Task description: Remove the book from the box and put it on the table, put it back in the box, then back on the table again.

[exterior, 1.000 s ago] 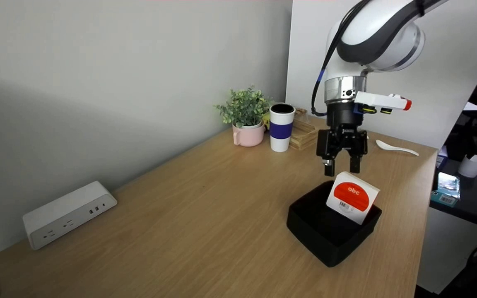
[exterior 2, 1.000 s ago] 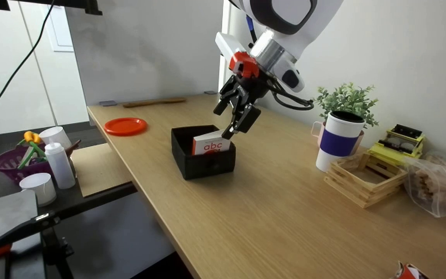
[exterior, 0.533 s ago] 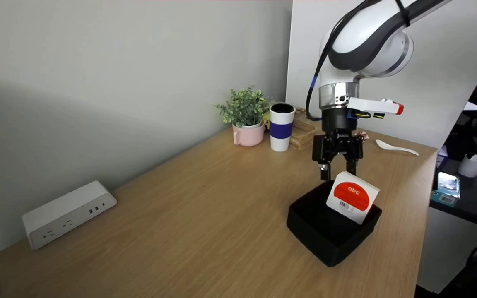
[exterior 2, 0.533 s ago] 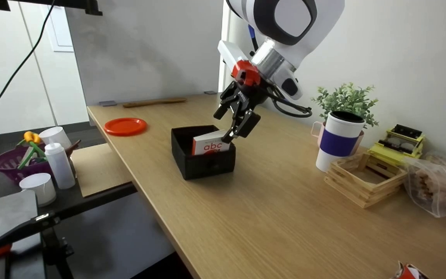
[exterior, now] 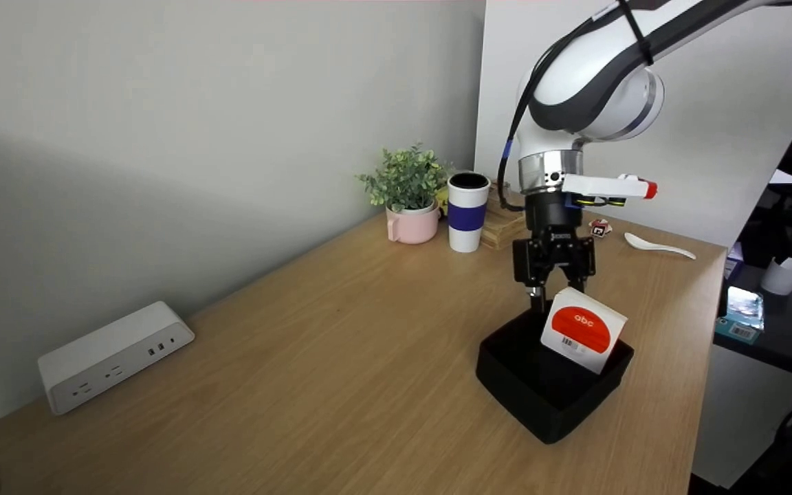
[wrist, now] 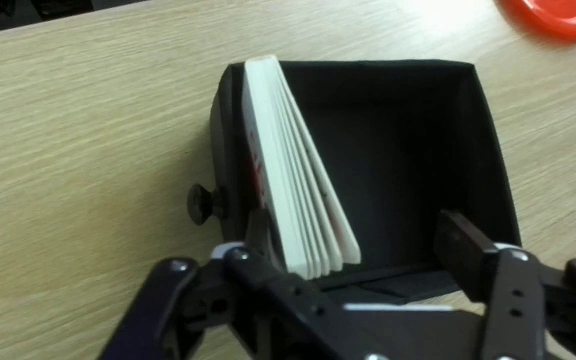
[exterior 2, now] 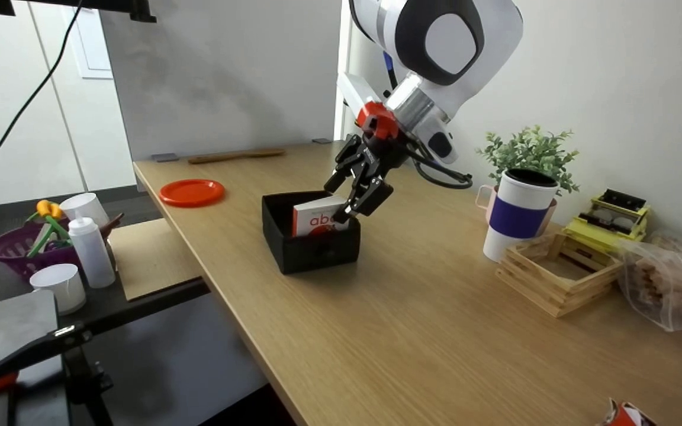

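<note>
Lower than before, the pincer (wrist: 355,235) stood wide astride the book (wrist: 290,170) that leaned in the box (wrist: 393,150), one finger (wrist: 258,232) beside its cover. Only an exterior view showed the power strip (exterior: 115,357), well apart.

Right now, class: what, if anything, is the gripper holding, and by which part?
Nothing is held: the gripper stands open, a jaw on either side of the book, one clearly apart from it.

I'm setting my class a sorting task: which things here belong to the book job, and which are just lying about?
For the job: abc board book, black box, wood-grain table, gripper.

Lying about, among others: white power strip, leafy plant, pink mug, white tumbler, red plate, wooden crate, white spoon.
</note>
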Robot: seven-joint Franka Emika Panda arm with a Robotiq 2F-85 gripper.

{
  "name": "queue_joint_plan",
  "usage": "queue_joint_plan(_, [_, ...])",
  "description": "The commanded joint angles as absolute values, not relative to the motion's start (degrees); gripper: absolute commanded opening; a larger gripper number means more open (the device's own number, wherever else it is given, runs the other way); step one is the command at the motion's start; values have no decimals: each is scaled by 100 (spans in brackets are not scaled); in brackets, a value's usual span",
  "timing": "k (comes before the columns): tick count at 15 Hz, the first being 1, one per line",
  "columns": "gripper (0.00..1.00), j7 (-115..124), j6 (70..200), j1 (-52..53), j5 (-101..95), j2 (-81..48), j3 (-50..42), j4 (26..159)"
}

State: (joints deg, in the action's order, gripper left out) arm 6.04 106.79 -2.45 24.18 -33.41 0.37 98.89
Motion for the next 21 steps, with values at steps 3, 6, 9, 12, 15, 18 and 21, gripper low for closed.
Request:
queue_joint_plan(3, [41, 743, 10359, -270, 2351, -3600, 70, 9531])
queue_joint_plan(6, [19, 735, 10306, -277, 2355, -3661, 71, 9458])
queue_joint_plan(9, [2, 727, 10286, -277, 2357, -3656, 73, 9432])
queue_joint_plan(12, [3, 719, 10289, -274, 2353, -3641, 74, 9431])
queue_joint_plan(15, [3, 709, 10288, -275, 2353, -3603, 75, 9457])
queue_joint_plan(18, [3, 788, 10373, -257, 2386, -3446, 60, 9627])
queue_joint_plan(21, [3, 829, 10556, -239, 2434, -3130, 51, 9936])
